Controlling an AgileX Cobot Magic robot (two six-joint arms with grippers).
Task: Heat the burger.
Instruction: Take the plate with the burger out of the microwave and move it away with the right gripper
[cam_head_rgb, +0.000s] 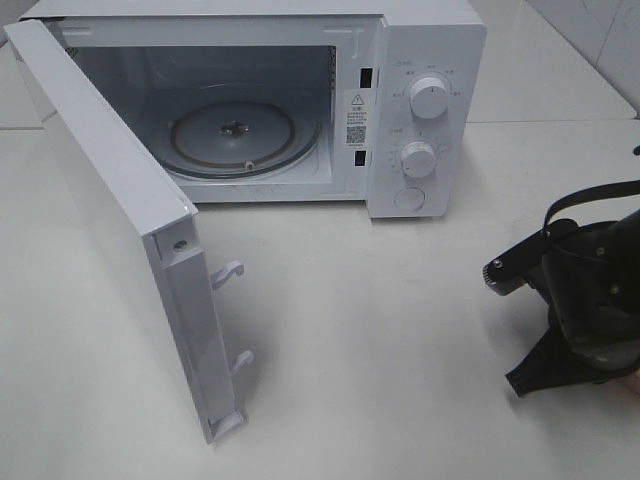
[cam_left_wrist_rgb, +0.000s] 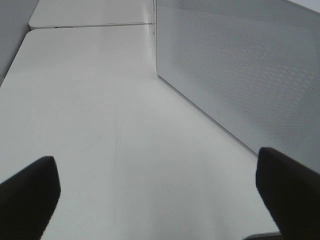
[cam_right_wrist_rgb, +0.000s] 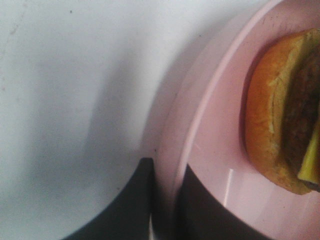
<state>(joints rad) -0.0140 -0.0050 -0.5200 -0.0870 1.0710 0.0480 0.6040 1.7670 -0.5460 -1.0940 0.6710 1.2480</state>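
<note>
Microwave (cam_head_rgb: 300, 90) cavity gapes — door (cam_head_rgb: 120, 230) swung left.

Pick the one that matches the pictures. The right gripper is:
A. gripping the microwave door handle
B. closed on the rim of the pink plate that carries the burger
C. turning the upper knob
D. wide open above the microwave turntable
B: the right wrist view shows the right gripper with its fingers on either side of the rim of the pink plate, and the burger sits on that plate.
</note>
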